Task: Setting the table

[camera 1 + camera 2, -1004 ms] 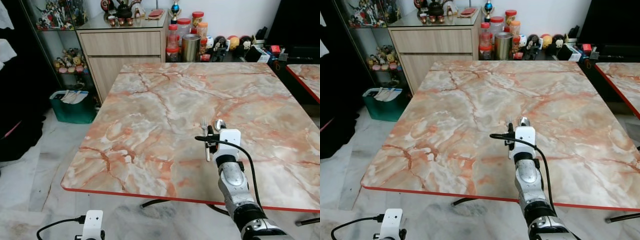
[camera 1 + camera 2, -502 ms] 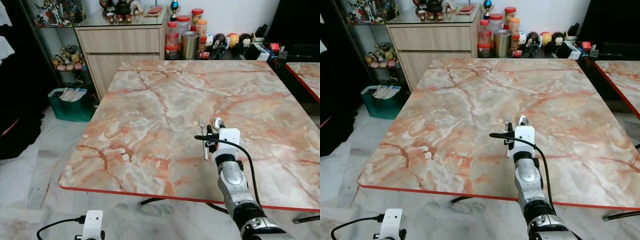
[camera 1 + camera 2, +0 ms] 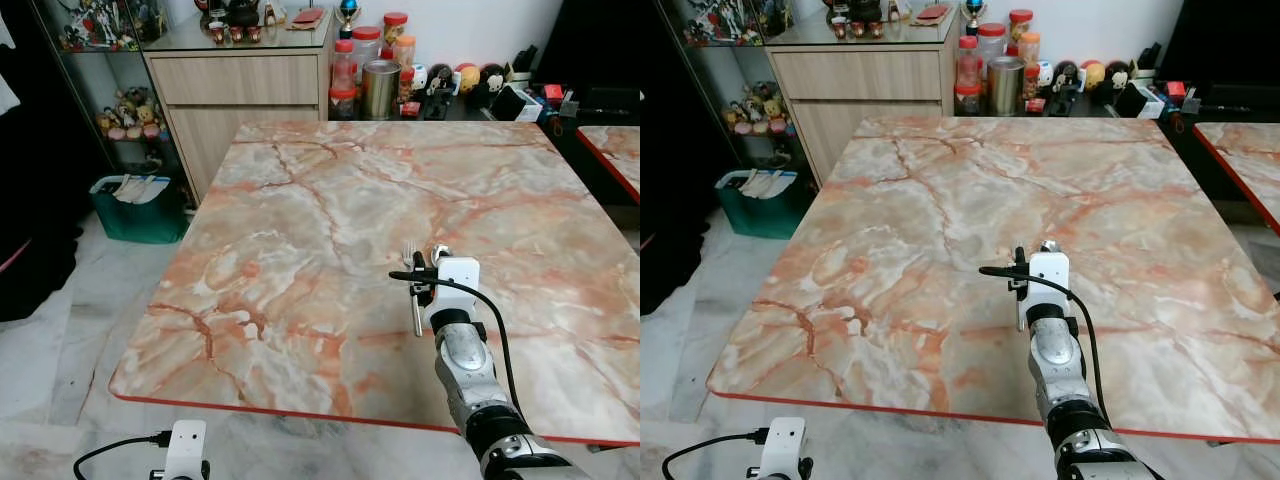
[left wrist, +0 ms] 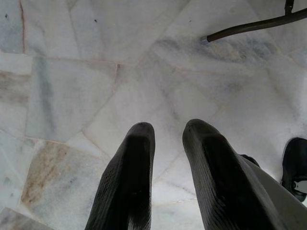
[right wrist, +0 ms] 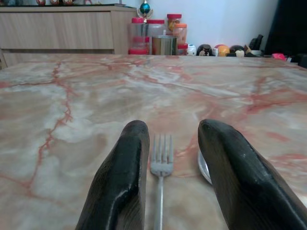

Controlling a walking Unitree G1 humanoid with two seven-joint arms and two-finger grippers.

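A silver fork [image 5: 161, 158] lies on the marble table [image 3: 330, 190] near its front right part, tines pointing away from me. A spoon [image 3: 437, 250] lies just to its right, mostly hidden behind one finger. My right gripper [image 5: 172, 139] is low over the table, open, its two black fingers [image 5: 127, 167] straddling the fork without touching it. The white wrist camera block [image 3: 458, 275] covers part of the fingers in the head views. My left gripper [image 4: 165, 132] hangs idle over the marble floor, its fingers slightly apart with nothing between them.
A wooden cabinet [image 3: 240, 85] stands behind the table, with jars and a metal tin [image 3: 375, 85] beside it. A green bin [image 3: 140, 205] sits on the floor at the left. A second table [image 3: 610, 145] edges in at the right. A dark table leg [image 4: 249, 26] crosses the floor.
The whole view has shifted a little, so the camera moved. My right gripper stays over the fork and spoon, fingers still apart. The cutlery lies where it was.
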